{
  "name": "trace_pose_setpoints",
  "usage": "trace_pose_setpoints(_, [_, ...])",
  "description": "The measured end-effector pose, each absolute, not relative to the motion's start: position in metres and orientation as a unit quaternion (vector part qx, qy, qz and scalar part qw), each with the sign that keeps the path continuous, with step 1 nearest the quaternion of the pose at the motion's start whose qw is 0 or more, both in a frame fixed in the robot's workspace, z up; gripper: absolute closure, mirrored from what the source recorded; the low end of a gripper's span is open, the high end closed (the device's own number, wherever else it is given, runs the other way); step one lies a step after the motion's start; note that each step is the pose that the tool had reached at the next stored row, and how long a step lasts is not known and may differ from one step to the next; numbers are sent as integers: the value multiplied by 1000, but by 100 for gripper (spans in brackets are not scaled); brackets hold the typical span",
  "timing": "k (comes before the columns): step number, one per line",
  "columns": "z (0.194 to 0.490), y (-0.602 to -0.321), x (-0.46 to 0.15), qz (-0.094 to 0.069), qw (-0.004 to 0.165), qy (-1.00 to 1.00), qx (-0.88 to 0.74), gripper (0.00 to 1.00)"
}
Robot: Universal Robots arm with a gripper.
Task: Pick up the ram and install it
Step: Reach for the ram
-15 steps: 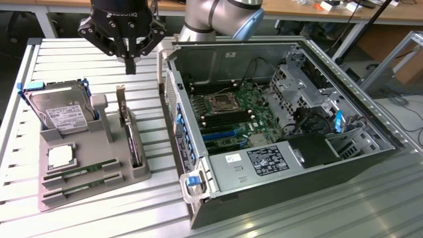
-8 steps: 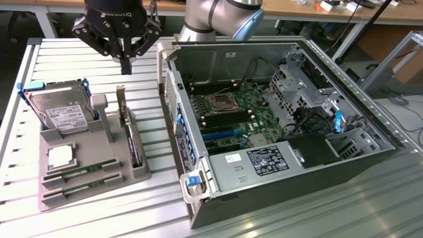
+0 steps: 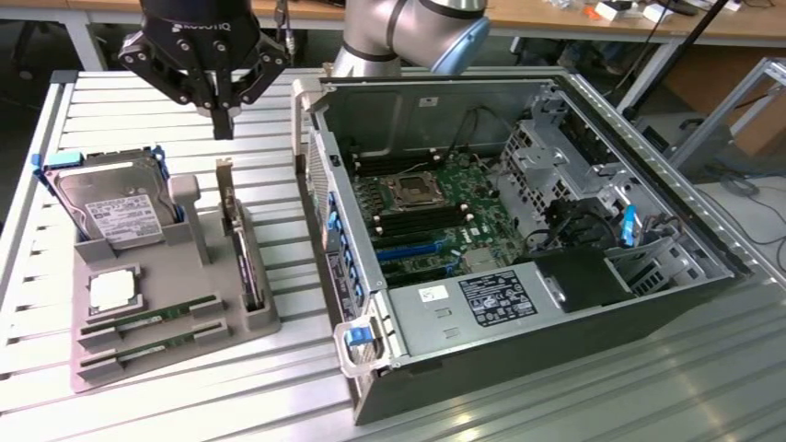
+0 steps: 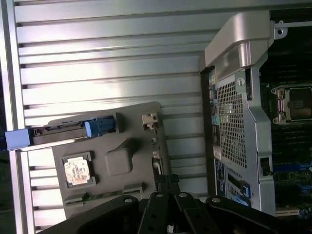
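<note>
Green and thin, the ram [image 3: 138,322] is standing on its long edge in a slot at the near end of a grey holder [image 3: 184,198], with a twin stick [image 3: 147,348] sitting just beside it in the next slot. The holder is resting on the slatted metal worktop [image 3: 74,120], toward its edge on the exterior view's left. It is also carrying a silver hard drive [image 3: 117,207] standing upright, a dark expansion card [image 3: 239,249] on edge and a square processor chip [image 3: 110,290].

The gripper [image 3: 221,124] is hanging above the far end of the holder, well apart from the ram. Its fingers are pressing together to a point and pinching nothing. In the wrist view the gripper [image 4: 168,187] is looking down on the holder [image 4: 122,161] and the open computer case [image 4: 234,112] beside it.

Judging by this, the work is sitting at its opening step, the approach for the pick. Nothing is being carried, and both sticks are standing in their slots. The case [image 3: 418,110] is lying open toward the worktop's opposite edge, with its motherboard [image 3: 430,212] exposed.

A pick would, I think, call for spreading the fingers, bringing them over the near end of the holder and squaring them across the stick's narrow width, since the slot walls are leaving little room on either side.
</note>
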State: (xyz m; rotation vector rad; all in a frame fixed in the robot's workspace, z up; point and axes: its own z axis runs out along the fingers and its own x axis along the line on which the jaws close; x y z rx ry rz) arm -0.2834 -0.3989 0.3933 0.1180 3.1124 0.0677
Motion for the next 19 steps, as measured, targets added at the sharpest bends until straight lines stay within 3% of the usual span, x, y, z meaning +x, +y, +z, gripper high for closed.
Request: trace_pose_setpoints(19, [393, -399, -306, 22, 13, 999, 38, 90])
